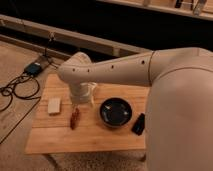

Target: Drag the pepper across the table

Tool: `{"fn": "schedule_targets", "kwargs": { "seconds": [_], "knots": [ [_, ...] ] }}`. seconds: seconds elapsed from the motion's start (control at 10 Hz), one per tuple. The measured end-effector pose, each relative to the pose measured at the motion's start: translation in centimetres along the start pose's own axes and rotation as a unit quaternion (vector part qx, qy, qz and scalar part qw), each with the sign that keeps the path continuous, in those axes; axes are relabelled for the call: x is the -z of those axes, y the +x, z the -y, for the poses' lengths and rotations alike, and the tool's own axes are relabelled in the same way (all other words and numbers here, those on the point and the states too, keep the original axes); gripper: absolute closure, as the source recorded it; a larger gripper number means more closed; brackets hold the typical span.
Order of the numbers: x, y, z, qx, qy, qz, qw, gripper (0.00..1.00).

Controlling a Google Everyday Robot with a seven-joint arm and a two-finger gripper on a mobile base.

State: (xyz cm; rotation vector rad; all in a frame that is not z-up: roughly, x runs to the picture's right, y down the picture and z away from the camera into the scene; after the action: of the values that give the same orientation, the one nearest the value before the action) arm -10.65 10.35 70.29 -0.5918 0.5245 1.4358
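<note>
Big picture first: the bulky white robot arm (150,75) sweeps in from the right and bends down over the back-left part of the small light wooden planked desk (90,140). Its jaws hang at the end of that white wrist, well above the desk and just behind the pepper. They stand partly open, with nothing in them as far as I can make out. Next down in size, the round black bowl (115,112) sits right of centre, and the pale rectangular block (54,105) lies near the left edge. A small black object (138,124) lies just beside the bowl's right rim. Smallest of all, the slender dark red-brown pepper (75,119) lies flat on the desk between block and bowl, apart from both, not yet touched. Here's the danger: it's thin and could roll, so a descent slightly off line may flick it sideways. A drag to the right could run it into the bowl, while a drag forward or left risks pushing it off the edge.
</note>
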Motion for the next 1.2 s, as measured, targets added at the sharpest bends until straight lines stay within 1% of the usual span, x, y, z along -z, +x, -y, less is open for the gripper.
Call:
{"fn": "schedule_targets", "kwargs": {
  "seconds": [1.0,1.1,1.2],
  "knots": [
    [0.0,0.0,0.0,0.001,0.0,0.0,1.0,0.35],
    [-0.3,-0.2,0.0,0.004,0.002,-0.002,1.0,0.35],
    [-1.0,-0.5,-0.4,0.016,0.007,-0.004,0.9998,0.35]
  ]
}}
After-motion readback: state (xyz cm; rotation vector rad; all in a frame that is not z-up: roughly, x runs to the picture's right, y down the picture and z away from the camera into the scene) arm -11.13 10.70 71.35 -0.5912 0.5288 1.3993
